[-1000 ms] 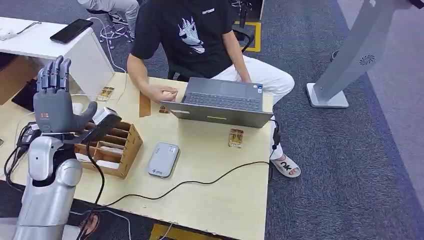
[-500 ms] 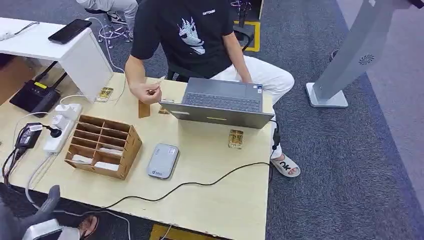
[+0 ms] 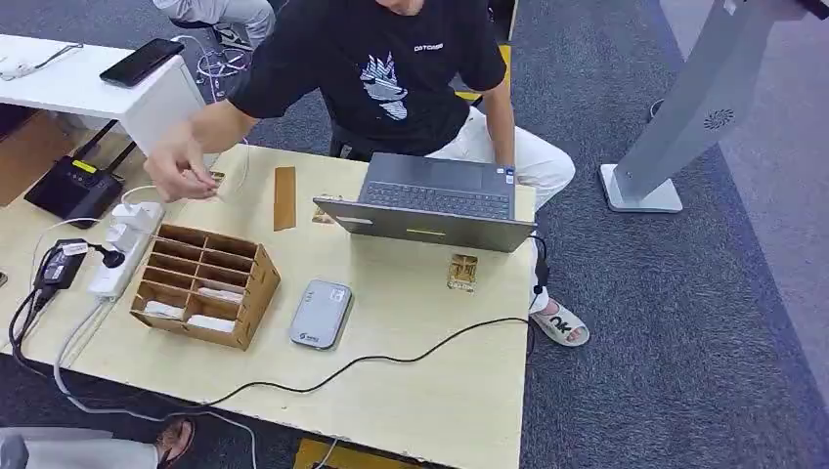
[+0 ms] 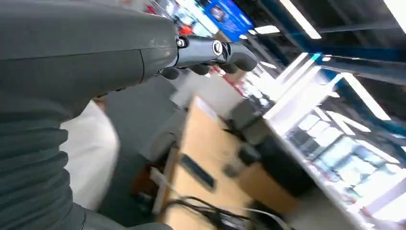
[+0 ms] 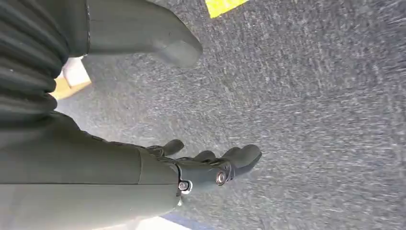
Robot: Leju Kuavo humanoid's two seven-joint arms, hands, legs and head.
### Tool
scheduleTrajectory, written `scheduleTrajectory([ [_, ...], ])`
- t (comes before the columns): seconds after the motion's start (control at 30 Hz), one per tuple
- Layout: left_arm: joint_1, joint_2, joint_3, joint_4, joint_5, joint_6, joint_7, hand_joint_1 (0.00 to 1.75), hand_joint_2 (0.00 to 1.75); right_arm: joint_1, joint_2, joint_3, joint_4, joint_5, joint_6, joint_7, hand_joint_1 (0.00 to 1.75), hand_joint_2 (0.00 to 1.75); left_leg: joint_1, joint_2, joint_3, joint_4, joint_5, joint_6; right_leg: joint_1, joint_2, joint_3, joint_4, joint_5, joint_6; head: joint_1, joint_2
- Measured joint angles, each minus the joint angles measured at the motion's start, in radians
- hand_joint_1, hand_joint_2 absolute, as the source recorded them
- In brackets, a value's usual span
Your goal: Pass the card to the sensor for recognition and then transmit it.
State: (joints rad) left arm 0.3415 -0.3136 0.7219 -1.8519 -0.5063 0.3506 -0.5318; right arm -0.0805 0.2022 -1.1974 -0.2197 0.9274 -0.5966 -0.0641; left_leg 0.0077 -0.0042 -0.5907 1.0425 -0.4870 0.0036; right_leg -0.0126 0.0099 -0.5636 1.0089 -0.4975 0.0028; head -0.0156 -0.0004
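Left hand comes in at the upper left of the left wrist view, dark fingers reaching out straight, nothing held. Right hand sits at the lower left of the right wrist view, thumb apart from lightly curled fingers, empty.

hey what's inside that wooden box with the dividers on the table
The wooden box has open slots. White cards lie in a few of the nearer slots; the farther slots look empty, though the dividers hide parts of their floors.
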Motion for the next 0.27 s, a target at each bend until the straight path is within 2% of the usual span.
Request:
scheduleTrajectory([
  [0.1, -0.121, 0.007, 0.191, 0.229, -0.083, 0.020, 0.003, 0.00, 1.75, -0.003, 0.000, 0.001, 0.000, 0.025, 0.000, -0.001, 0.00, 1.75, 0.000, 0.000, 0.001, 0.000, 0.000, 0.000, 0.000, 0.000, 0.001, 0.000, 0.000, 0.000, 0.000, 0.000],
  [0.2, -0.231, 0.068, 0.382, 0.561, -0.063, 0.061, 0.039, 0.00, 1.75, -0.003, 0.000, 0.008, 0.000, 0.060, 0.000, 0.023, 0.00, 1.75, 0.001, 0.001, 0.003, -0.001, 0.000, -0.001, 0.000, 0.002, 0.001, 0.000, 0.000, 0.000, 0.000, 0.000],
  [0.27, -0.286, 0.120, 0.481, 0.812, -0.059, 0.134, 0.091, 0.00, 1.75, -0.004, 0.000, 0.019, 0.000, 0.091, 0.001, 0.046, 0.00, 1.75, 0.001, 0.001, 0.003, -0.001, 0.000, -0.001, 0.000, 0.001, 0.001, 0.000, 0.000, 0.000, 0.000, 0.000],
])
